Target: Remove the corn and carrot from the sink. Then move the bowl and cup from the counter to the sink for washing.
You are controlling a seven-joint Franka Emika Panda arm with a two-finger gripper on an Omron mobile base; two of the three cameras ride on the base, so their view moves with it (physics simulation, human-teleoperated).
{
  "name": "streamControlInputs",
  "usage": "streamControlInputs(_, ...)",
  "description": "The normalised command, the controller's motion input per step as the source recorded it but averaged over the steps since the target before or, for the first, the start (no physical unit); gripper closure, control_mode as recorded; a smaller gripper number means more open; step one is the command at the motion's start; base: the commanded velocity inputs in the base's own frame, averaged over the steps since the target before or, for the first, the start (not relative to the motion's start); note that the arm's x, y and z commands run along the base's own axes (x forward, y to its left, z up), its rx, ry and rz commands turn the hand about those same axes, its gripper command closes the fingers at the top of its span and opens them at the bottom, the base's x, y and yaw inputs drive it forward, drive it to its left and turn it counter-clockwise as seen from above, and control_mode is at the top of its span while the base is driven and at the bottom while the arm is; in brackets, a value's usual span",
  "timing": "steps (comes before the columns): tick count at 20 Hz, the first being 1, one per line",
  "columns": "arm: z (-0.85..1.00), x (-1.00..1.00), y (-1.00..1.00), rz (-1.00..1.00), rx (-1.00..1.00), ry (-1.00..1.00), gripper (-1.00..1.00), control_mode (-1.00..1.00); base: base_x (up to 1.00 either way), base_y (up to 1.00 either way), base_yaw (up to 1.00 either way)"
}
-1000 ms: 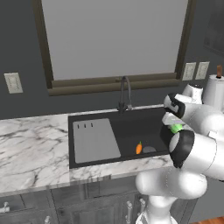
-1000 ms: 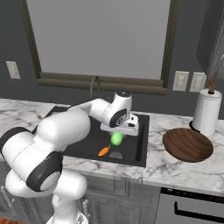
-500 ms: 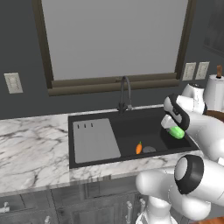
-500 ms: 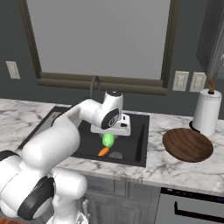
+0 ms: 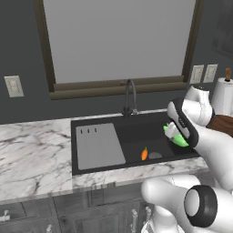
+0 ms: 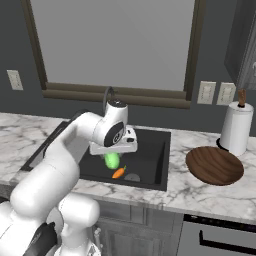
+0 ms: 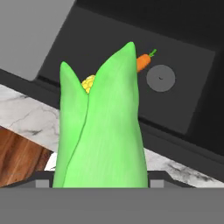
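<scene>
Corn (image 6: 112,160): pinched in the pincer (image 6: 113,150), hanging above the sink (image 6: 150,172) basin; its long axis runs crosswise to the fingers
Carrot (image 6: 118,173): lying on the basin floor just beside the drain, below the corn
Desk (image 6: 197,192): nearest bare marble lies in front of the sink; the corn is moving left, away from the bowl (image 6: 214,165)

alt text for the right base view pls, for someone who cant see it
A white robot arm reaches over a black sink, its gripper holding a green corn just above a small orange carrot lying by the drain. On the white marble counter to the right sit a dark wooden bowl and a paper towel roll.
</scene>
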Motion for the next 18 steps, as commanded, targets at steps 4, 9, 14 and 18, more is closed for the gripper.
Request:
streamControlInputs(4, 0.17, -0.27, 0.42, 0.16, 0.0, 0.0, 1.0, -1.0, 0.0, 0.0, 0.0)
streamControlInputs(9, 0.17, -0.19, 0.49, 0.06, 0.0, 0.0, 1.0, -1.0, 0.0, 0.0, 0.0)
streamControlInputs(14, 0.15, -0.14, 0.53, 0.05, 0.0, -0.02, 1.0, -1.0, 0.0, 0.0, 0.0)
streamControlInputs(18, 0.11, -0.1, 0.59, 0.03, 0.0, -0.07, 1.0, -1.0, 0.0, 0.0, 0.0)
